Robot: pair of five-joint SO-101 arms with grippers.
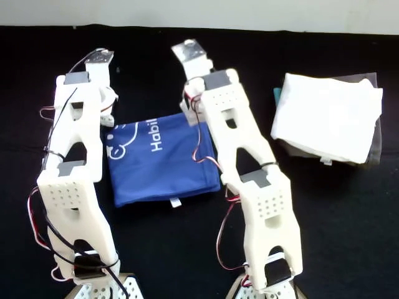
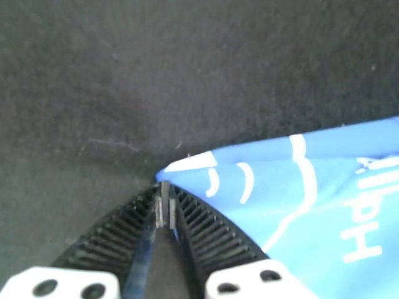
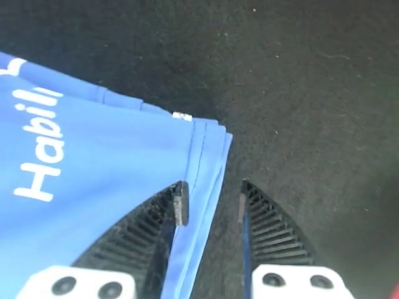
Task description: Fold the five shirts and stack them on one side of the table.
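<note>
While I look down over the black table (image 1: 349, 218), the two white arms stand nearest, at the bottom of the frame: the left arm (image 1: 68, 193) at lower left and the right arm (image 1: 265, 205) right of the centre, both stretched toward the far side. Between them, in the middle of the frame, lies the blue shirt (image 1: 162, 165), folded to a rough square and flat on the table, with white lettering and a white line drawing on its top face and a small white tag (image 1: 176, 202) at its near edge. At the far left corner of this shirt is the left gripper (image 2: 163, 208); its jaws are pressed together and empty, at the very tip of that corner. At the far right corner is the right gripper (image 3: 210, 202), with jaws spread: one jaw is over the blue cloth just inside the hem, the other is over the bare table beside it, so the edge of the shirt is between them. Further back, in the upper right of the frame and well apart from the blue shirt, I see the stack of folded shirts (image 1: 327, 115), a white one on top, a dark grey one (image 1: 376, 134) under it, and a teal edge (image 1: 276, 93) at its left side.
</note>
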